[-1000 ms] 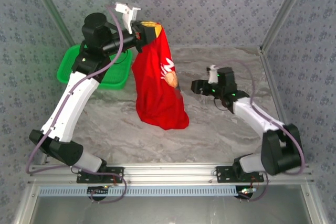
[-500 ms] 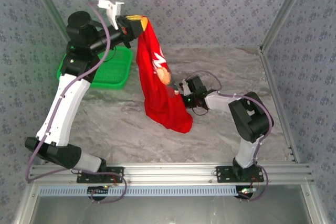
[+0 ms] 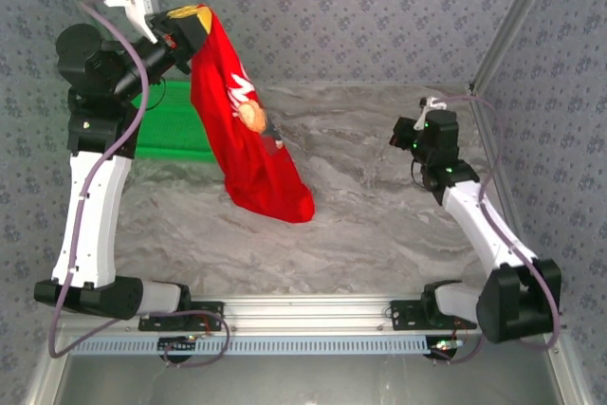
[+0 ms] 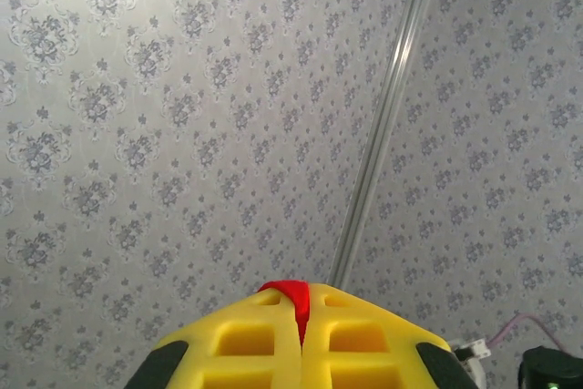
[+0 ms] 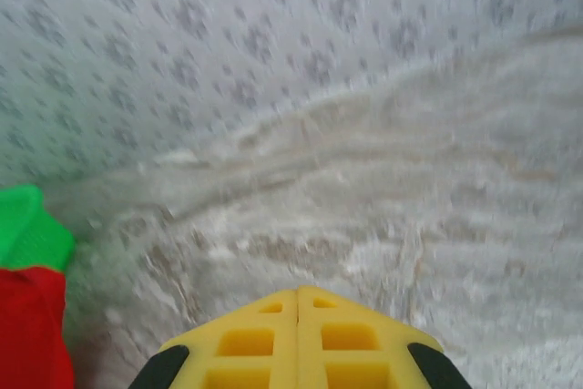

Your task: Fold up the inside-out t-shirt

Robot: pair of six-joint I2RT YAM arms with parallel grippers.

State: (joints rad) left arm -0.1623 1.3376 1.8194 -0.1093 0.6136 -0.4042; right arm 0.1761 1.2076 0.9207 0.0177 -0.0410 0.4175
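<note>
High at the far left, the left hand (image 3: pixel 190 18) is clamped on one edge of the t-shirt (image 3: pixel 237 154). Its wrist camera shows a sliver of red cloth pinched between the yellow fingers (image 4: pixel 232 343). The garment hangs as a long, bunched drape. Its long axis slants from that grip at the far left down toward the near middle, where the lower end hangs above the tabletop (image 3: pixel 398 234). A coloured print (image 3: pixel 251 116) faces the right side of the scene. A green tray (image 3: pixel 171 139) sits behind the shirt at the far left.

The right hand (image 3: pixel 405 133) hovers above the right part of the tabletop, well apart from the cloth. Its wrist camera shows the fingers (image 5: pixel 241 343) pressed together with nothing between them.

This looks like the lift-and-let-hang step, with the shirt raised so it drops straight before any fold is made. The shirt is not yet spread, so folding has hardly begun. The next move probably calls for the right hand to open and come across to the drape. There it would take a second corner or the lower hem, so the two hands can stretch the cloth flat.
</note>
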